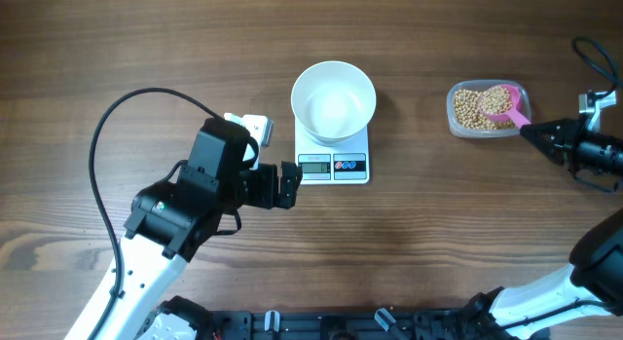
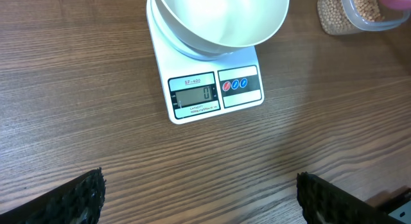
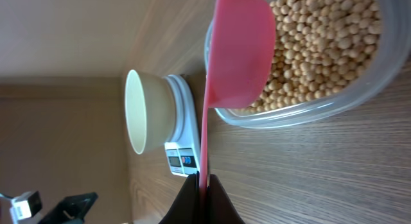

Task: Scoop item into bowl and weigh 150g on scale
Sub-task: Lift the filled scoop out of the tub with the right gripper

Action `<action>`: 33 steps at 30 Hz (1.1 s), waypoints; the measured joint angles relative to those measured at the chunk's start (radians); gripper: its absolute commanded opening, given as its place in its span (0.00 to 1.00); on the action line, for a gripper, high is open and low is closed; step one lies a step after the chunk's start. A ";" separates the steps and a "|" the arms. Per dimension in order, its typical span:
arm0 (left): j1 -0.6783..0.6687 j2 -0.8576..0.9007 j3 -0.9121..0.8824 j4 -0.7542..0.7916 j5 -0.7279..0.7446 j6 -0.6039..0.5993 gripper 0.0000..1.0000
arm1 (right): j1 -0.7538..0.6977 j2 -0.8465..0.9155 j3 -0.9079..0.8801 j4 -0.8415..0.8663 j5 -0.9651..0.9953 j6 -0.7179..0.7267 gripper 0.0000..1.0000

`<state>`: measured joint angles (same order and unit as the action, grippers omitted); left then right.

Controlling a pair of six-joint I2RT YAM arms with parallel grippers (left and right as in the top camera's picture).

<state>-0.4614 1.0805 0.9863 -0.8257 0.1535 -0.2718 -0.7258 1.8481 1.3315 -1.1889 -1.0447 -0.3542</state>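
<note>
Brown wood-grain table fills the overhead view. A white bowl sits on a white scale near the centre and hides most of its platform; the display lies along the 6 o'clock edge, its digits too small to read. At 3 o'clock from the bowl, well apart, a clear tub holds the beans. A pink scoop rests in the tub with its handle running out towards 4 o'clock into the right claw, which is pinched tight on it. The cup is full of beans. The left claw hangs at 8 o'clock from the scale, just beside it, spread wide and empty.

From the left wrist, only the black fingers show, in the bottom corners and far apart with bare wood between. The display reads zero. The bowl is cut off at 12 o'clock, the tub at 2 o'clock.

The right wrist view is turned sideways. The closed fingers clamp the thin handle at 6 o'clock. The cup shows only its outer side, so its contents are hidden. Beans fill the tub behind it, which is cut off at the edge. Bowl and scale stand small at 9 o'clock.
</note>
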 measured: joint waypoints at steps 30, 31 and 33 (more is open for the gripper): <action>0.000 0.000 0.000 0.000 0.000 0.000 1.00 | 0.000 0.000 0.000 -0.016 -0.012 0.010 0.04; 0.000 0.000 0.000 0.000 0.000 0.000 1.00 | 0.000 0.000 0.000 -0.015 -0.003 0.014 0.04; 0.000 0.000 0.000 0.000 0.000 0.000 1.00 | 0.000 0.000 0.000 -0.023 -0.001 0.025 0.04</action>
<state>-0.4614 1.0805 0.9863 -0.8257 0.1535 -0.2718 -0.7258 1.8481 1.3315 -1.2114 -1.0458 -0.3290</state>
